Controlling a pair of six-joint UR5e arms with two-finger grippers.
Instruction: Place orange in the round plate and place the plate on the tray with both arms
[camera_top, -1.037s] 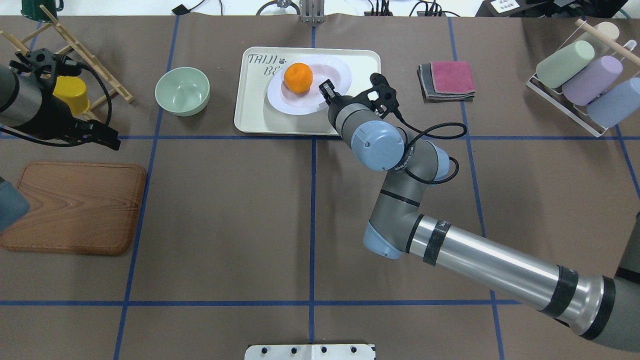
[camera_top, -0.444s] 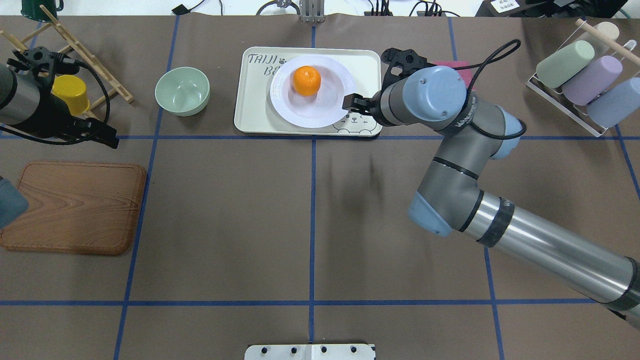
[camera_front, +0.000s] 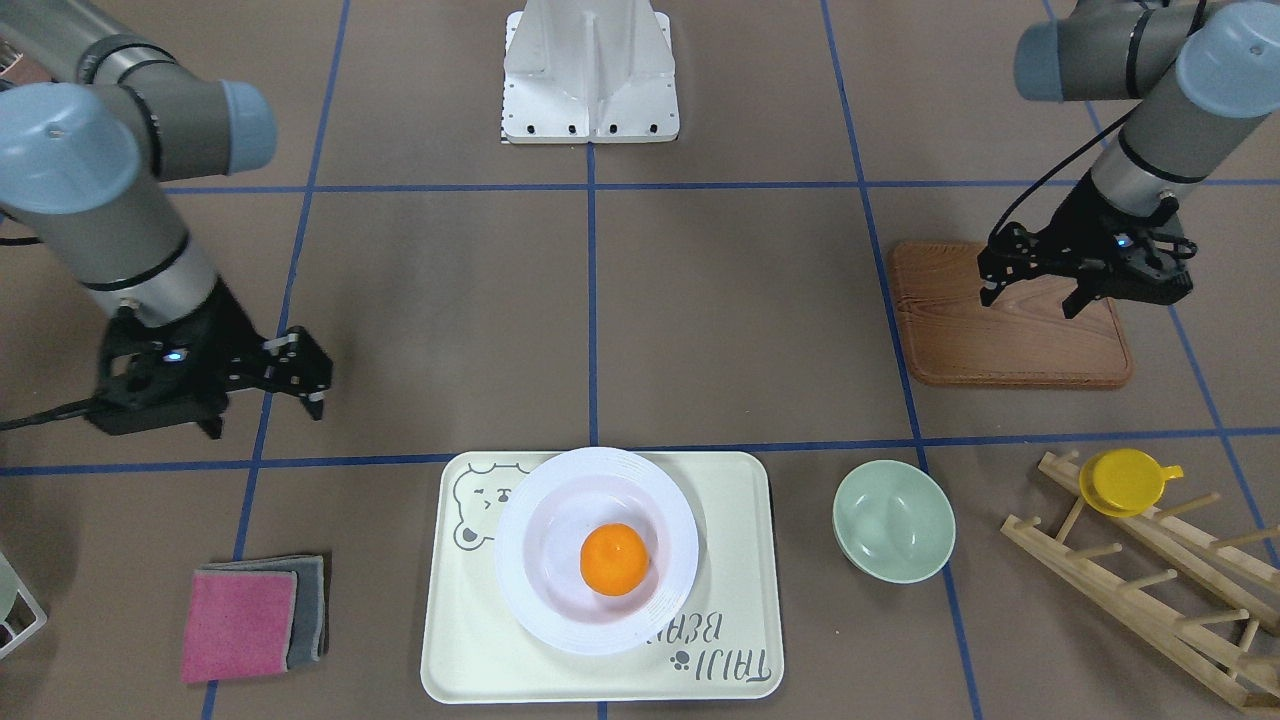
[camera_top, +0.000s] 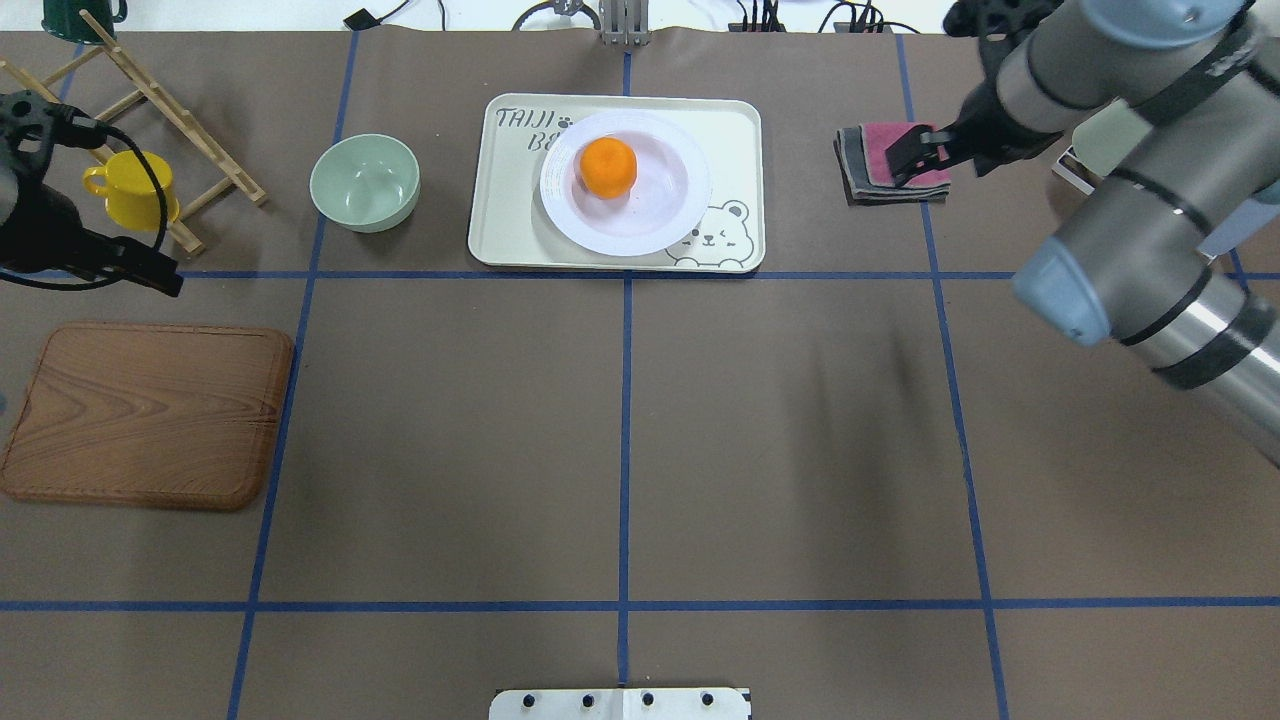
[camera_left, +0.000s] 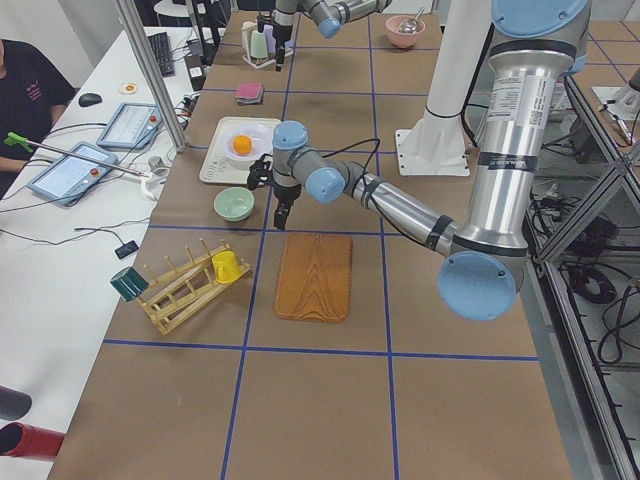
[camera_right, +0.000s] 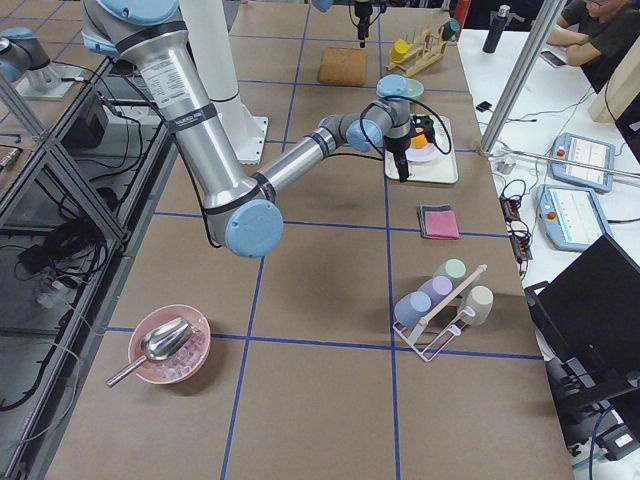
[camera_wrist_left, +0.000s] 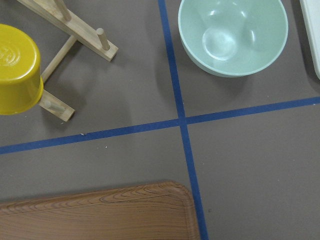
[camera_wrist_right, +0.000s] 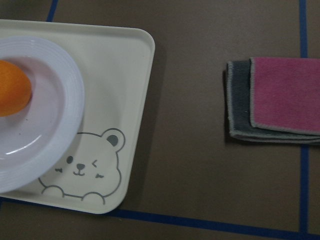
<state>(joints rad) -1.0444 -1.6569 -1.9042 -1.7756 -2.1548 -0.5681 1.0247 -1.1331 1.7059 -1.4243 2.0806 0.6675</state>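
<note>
Your orange (camera_front: 614, 559) sits in the round plate (camera_front: 515, 590) on the tray (camera_front: 480, 650), both clipped at the right wrist view's edge. The front-facing view shows the right gripper (camera_front: 305, 372) spread wide and empty, pulled back from the plate's rim toward the folded cloths (camera_front: 245, 620). The left gripper (camera_front: 1030, 298), by the wooden board (camera_front: 1000, 340), looks parted and empty.

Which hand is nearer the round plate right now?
Right. The right hand hangs by the folded cloths, just past the tray holding the round plate. The left hand is farther off near the wooden board, beyond the green bowl.
</note>
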